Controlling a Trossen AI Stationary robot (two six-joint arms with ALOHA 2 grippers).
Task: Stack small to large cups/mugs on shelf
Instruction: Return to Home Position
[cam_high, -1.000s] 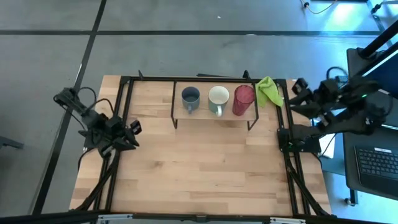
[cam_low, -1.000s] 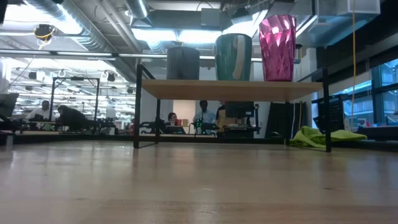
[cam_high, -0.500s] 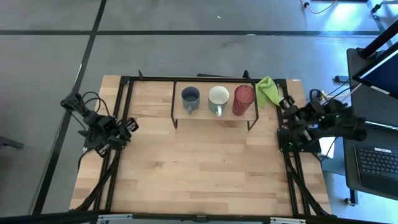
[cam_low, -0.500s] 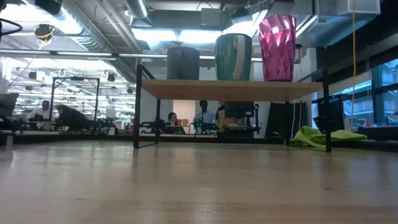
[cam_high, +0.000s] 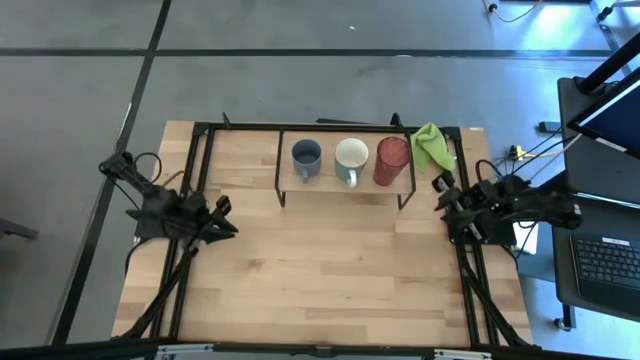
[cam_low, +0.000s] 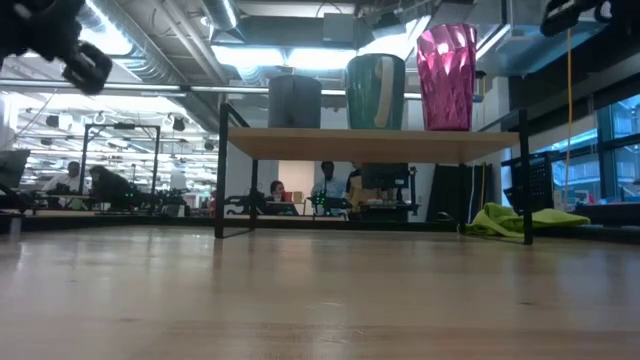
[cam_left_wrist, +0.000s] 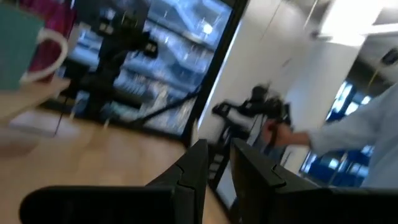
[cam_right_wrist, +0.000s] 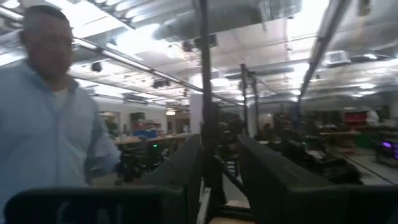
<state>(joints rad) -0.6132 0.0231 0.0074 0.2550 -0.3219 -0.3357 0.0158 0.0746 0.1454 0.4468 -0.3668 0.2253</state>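
Grey mug (cam_high: 306, 156), white mug (cam_high: 351, 157) and red tumbler (cam_high: 391, 158) line the shelf (cam_high: 340, 184), so stacking looks done. The left gripper (cam_high: 226, 216) and right gripper (cam_high: 441, 197), fingers parted and empty, hover at the tabletop's side edges.

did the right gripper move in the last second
Yes. In the high view the right gripper has drawn away from the green cloth toward the table near edge, now about level with the shelf front.

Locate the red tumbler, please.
High view: the red tumbler stands at the right end of the shelf, between the white mug and the green cloth.
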